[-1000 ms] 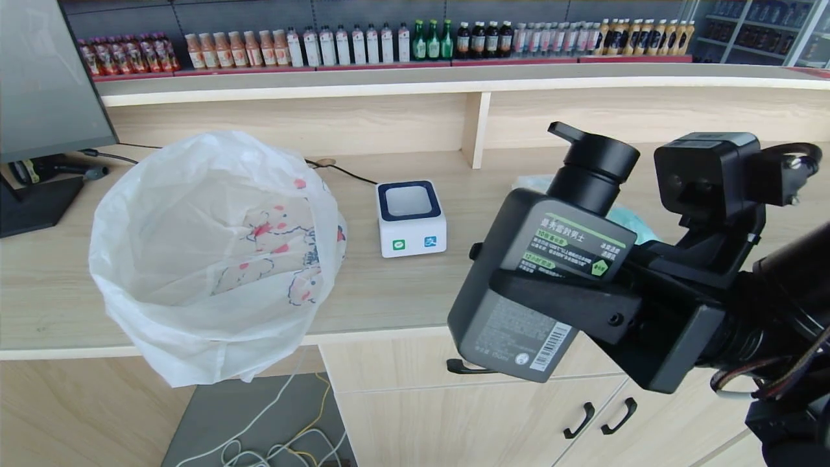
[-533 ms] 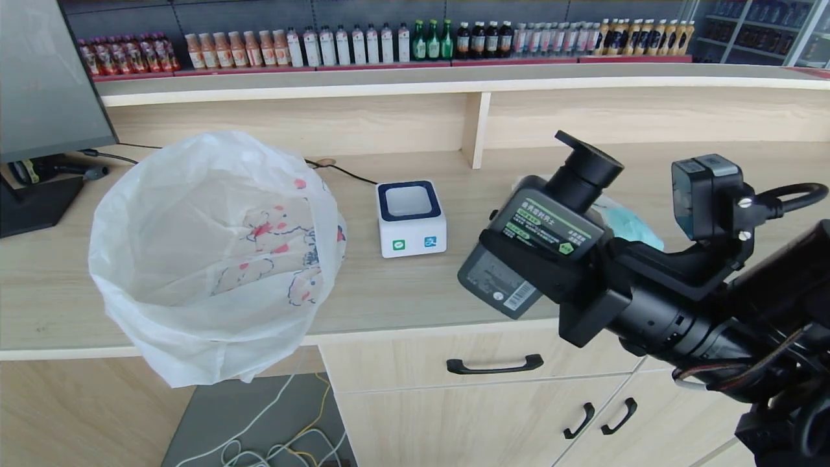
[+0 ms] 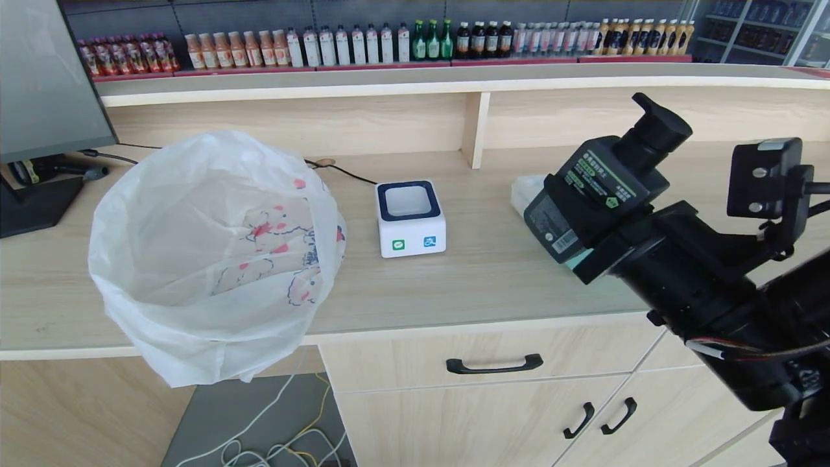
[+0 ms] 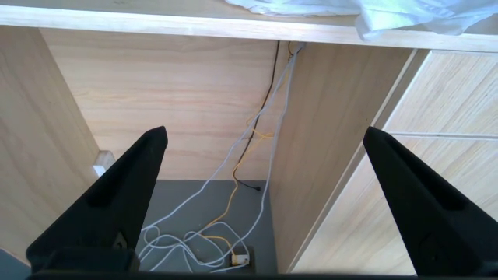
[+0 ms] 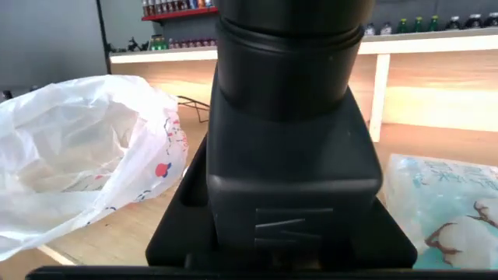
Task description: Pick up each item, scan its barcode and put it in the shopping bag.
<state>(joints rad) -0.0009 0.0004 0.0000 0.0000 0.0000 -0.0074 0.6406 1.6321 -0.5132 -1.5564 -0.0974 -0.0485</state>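
Now the right pincer (image 3: 587, 230) pinches a dark, boxy, green-labelled pump bottle (image 3: 606, 178), tilted; left pincer (image 4: 264, 132) spread.

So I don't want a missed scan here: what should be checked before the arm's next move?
1. Grip of right end effector on bottle: ok.
2. Clear view of barcode: ok.
3. Position of barcode over scanner: not ok, it hangs off to the right.
4. Uncovered window on scanner: ok.
5. Open mouth on shopping bag: ok.
6. Clearance of left end effector: ok, open, below the counter.
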